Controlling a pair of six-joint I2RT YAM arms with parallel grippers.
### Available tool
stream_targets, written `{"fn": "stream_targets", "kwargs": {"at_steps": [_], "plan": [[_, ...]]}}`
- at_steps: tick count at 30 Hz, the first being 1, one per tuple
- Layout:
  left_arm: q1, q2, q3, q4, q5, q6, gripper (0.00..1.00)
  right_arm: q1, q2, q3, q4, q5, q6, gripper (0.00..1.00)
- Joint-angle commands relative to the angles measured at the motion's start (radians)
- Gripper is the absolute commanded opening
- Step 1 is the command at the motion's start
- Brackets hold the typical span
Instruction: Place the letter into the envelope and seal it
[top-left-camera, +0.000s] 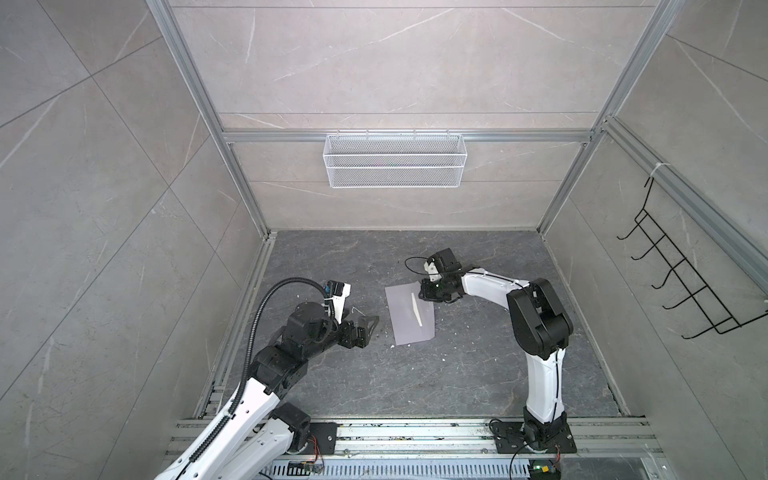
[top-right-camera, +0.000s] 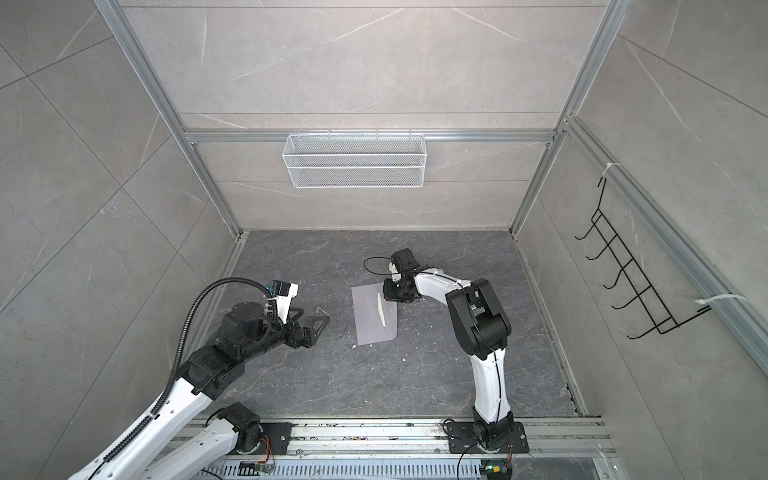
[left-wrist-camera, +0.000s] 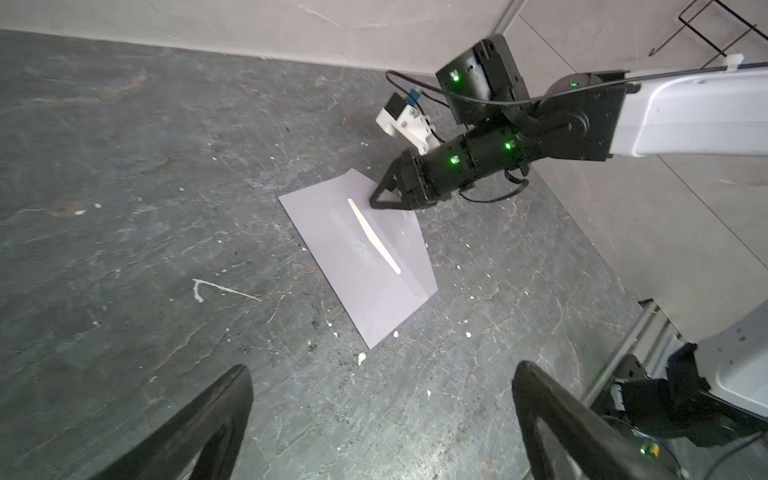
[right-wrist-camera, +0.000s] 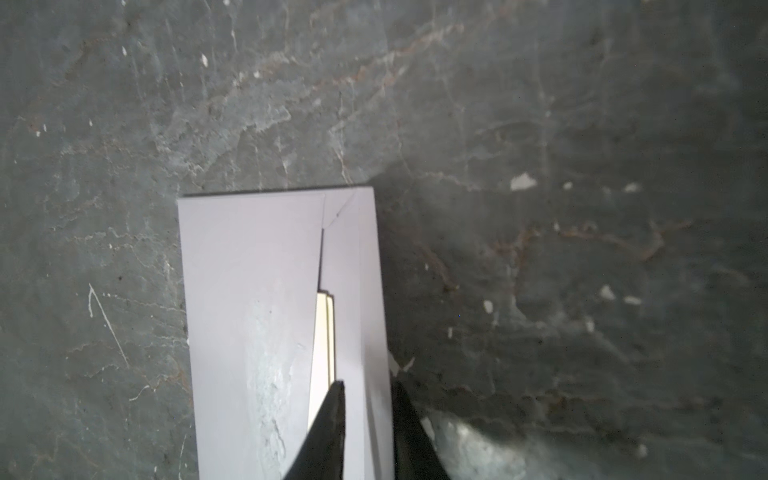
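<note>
Dark tabletop (right-wrist-camera: 540, 124); only right wrist view shows the letter (right-wrist-camera: 324, 340) doubled.

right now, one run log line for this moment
left gripper open, clear | right gripper at envelope opening, grip unclear | letter in envelope, edge showing

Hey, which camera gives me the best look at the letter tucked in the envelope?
The right wrist view. Close up, the letter shows its cream, layered edge in the opening of the envelope. Both top views and the left wrist view show it only as a thin pale sliver.
</note>
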Motion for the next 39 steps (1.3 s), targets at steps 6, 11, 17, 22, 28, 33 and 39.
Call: {"fn": "stream_targets", "kwargs": {"at_steps": [6, 11, 17, 22, 28, 33, 39], "plan": [[0.001, -0.019, 0.041, -0.044, -0.175, -0.050, 1.00, 0.000, -0.068, -0.137, 0.200, -0.027, 0.145, 0.00], [0.000, 0.009, 0.047, -0.036, -0.167, -0.045, 1.00, -0.001, -0.160, -0.252, 0.382, 0.006, 0.336, 0.00], [0.000, 0.012, 0.013, 0.062, -0.150, -0.066, 0.98, -0.001, -0.295, -0.450, 0.698, 0.126, 0.625, 0.00], [0.000, 0.052, 0.009, 0.094, -0.095, -0.063, 0.96, 0.004, -0.362, -0.578, 0.890, 0.269, 0.809, 0.00], [0.000, 0.083, 0.006, 0.112, -0.069, -0.066, 0.96, 0.031, -0.404, -0.702, 1.015, 0.473, 0.955, 0.00], [0.000, 0.091, -0.008, 0.138, -0.051, -0.076, 0.95, 0.089, -0.389, -0.781, 1.108, 0.659, 1.088, 0.00], [-0.001, 0.104, -0.013, 0.143, -0.044, -0.081, 0.94, 0.173, -0.332, -0.783, 1.088, 0.828, 1.249, 0.00]]}}
